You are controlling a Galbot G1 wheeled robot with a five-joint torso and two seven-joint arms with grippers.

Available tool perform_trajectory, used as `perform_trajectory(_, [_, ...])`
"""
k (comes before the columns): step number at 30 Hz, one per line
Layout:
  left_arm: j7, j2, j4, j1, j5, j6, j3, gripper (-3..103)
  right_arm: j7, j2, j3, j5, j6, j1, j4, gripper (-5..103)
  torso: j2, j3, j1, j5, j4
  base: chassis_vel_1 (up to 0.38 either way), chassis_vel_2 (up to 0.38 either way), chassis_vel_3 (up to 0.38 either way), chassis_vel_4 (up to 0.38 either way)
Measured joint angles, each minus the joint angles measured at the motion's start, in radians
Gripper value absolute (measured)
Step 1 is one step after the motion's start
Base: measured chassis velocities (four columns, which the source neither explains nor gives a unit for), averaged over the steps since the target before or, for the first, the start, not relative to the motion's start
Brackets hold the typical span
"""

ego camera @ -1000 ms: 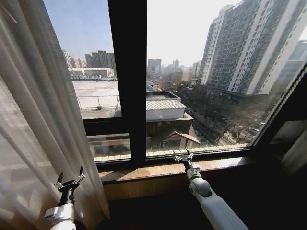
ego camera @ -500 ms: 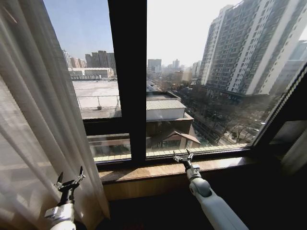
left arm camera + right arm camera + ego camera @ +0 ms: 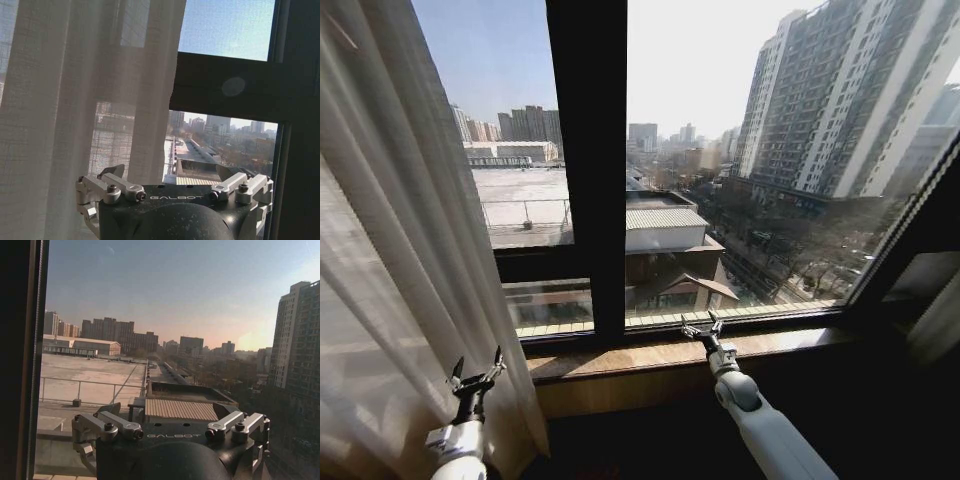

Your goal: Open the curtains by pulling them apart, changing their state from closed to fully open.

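The sheer cream pleated curtain [image 3: 390, 250] hangs at nine o'clock; the left gripper [image 3: 478, 368] gapes before it, the right gripper [image 3: 700, 325], jaws spread, reaches the wooden windowsill [image 3: 780, 345].

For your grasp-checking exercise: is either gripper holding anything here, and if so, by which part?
Nothing is held. The left gripper is open beside the curtain, and the right gripper is open above the windowsill.
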Motion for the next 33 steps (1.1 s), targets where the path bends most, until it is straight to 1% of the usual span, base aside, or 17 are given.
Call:
perform_trajectory(1, [-0.008, 0.006, -0.002, -0.007, 0.003, 0.031, 0.031, 100, 0.000, 0.000, 0.000, 0.000, 0.000, 0.000, 0.000, 100, 0.000, 0.000, 0.000, 0.0000, 0.0000, 0.000, 0.000, 0.000, 0.000])
perform_trajectory(3, [-0.028, 0.021, -0.009, -0.027, 0.011, 0.117, 0.118, 100, 0.000, 0.000, 0.000, 0.000, 0.000, 0.000, 0.000, 100, 0.000, 0.000, 0.000, 0.0001, 0.0000, 0.000, 0.000, 0.000, 0.000])
perform_trajectory(5, [-0.040, 0.031, -0.013, -0.040, 0.017, 0.173, 0.174, 100, 0.000, 0.000, 0.000, 0.000, 0.000, 0.000, 0.000, 100, 0.000, 0.000, 0.000, 0.0000, 0.0000, 0.000, 0.000, 0.000, 0.000])
perform_trajectory(6, [-0.040, 0.031, -0.013, -0.040, 0.017, 0.173, 0.174, 100, 0.000, 0.000, 0.000, 0.000, 0.000, 0.000, 0.000, 100, 0.000, 0.000, 0.000, 0.0000, 0.0000, 0.000, 0.000, 0.000, 0.000])
perform_trajectory(7, [-0.052, 0.045, -0.013, -0.054, 0.045, 0.196, 0.211, 100, 0.000, 0.000, 0.000, 0.000, 0.000, 0.000, 0.000, 100, 0.000, 0.000, 0.000, -0.0009, 0.0001, 0.000, 0.000, 0.000, 0.000])
perform_trajectory(8, [-0.073, 0.067, -0.010, -0.072, 0.078, 0.197, 0.224, 100, 0.000, 0.000, 0.000, 0.000, 0.000, 0.000, 0.000, 100, 0.000, 0.000, 0.000, 0.0005, -0.0003, 0.000, 0.000, 0.000, 0.000])
perform_trajectory(10, [-0.083, 0.075, -0.007, -0.078, 0.086, 0.195, 0.227, 100, 0.000, 0.000, 0.000, 0.000, 0.000, 0.000, 0.000, 100, 0.000, 0.000, 0.000, 0.0012, -0.0002, 0.000, 0.000, 0.000, 0.000])
perform_trajectory(12, [-0.094, 0.089, 0.005, -0.086, 0.084, 0.181, 0.223, 100, 0.000, 0.000, 0.000, 0.000, 0.000, 0.000, 0.000, 100, 0.000, 0.000, 0.000, -0.0001, 0.0001, 0.000, 0.000, 0.000, 0.000])
perform_trajectory(15, [-0.095, 0.094, 0.014, -0.089, 0.081, 0.162, 0.217, 100, 0.000, 0.000, 0.000, 0.000, 0.000, 0.000, 0.000, 100, 0.000, 0.000, 0.000, 0.0001, 0.0002, 0.000, 0.000, 0.000, 0.000])
perform_trajectory(19, [-0.079, 0.105, 0.033, -0.088, 0.082, 0.082, 0.192, 100, 0.000, 0.000, 0.000, 0.000, 0.000, 0.000, 0.000, 100, 0.000, 0.000, 0.000, -0.0001, 0.0000, 0.000, 0.000, 0.000, 0.000])
perform_trajectory(20, [-0.079, 0.105, 0.033, -0.088, 0.082, 0.082, 0.192, 100, 0.000, 0.000, 0.000, 0.000, 0.000, 0.000, 0.000, 100, 0.000, 0.000, 0.000, -0.0001, 0.0000, 0.000, 0.000, 0.000, 0.000])
perform_trajectory(22, [-0.061, 0.104, 0.030, -0.072, 0.100, 0.026, 0.163, 100, 0.000, 0.000, 0.000, 0.000, 0.000, 0.000, 0.000, 100, 0.000, 0.000, 0.000, 0.0000, -0.0001, 0.000, 0.000, 0.000, 0.000])
perform_trajectory(24, [-0.067, 0.094, 0.005, -0.042, 0.114, -0.001, 0.135, 100, 0.000, 0.000, 0.000, 0.000, 0.000, 0.000, 0.000, 100, 0.000, 0.000, 0.000, -0.0001, 0.0001, 0.000, 0.000, 0.000, 0.000])
perform_trajectory(26, [-0.077, 0.089, -0.005, -0.030, 0.115, -0.004, 0.124, 100, 0.000, 0.000, 0.000, 0.000, 0.000, 0.000, 0.000, 100, 0.000, 0.000, 0.000, -0.0002, 0.0001, 0.000, 0.000, 0.000, 0.000])
perform_trajectory(27, [-0.107, 0.079, -0.022, -0.005, 0.116, -0.007, 0.095, 100, 0.000, 0.000, 0.000, 0.000, 0.000, 0.000, 0.000, 100, 0.000, 0.000, 0.000, -0.0001, 0.0002, 0.000, 0.000, 0.000, 0.000])
perform_trajectory(29, [-0.130, 0.076, -0.025, 0.013, 0.117, -0.007, 0.058, 100, 0.000, 0.000, 0.000, 0.000, 0.000, 0.000, 0.000, 100, 0.000, 0.000, 0.000, -0.0001, 0.0002, 0.000, 0.000, 0.000, 0.000])
perform_trajectory(33, [-0.161, 0.095, -0.023, 0.022, 0.103, 0.014, 0.002, 100, 0.000, 0.000, 0.000, 0.000, 0.000, 0.000, 0.000, 100, 0.000, 0.000, 0.000, 0.0000, 0.0002, 0.000, 0.000, 0.000, 0.000])
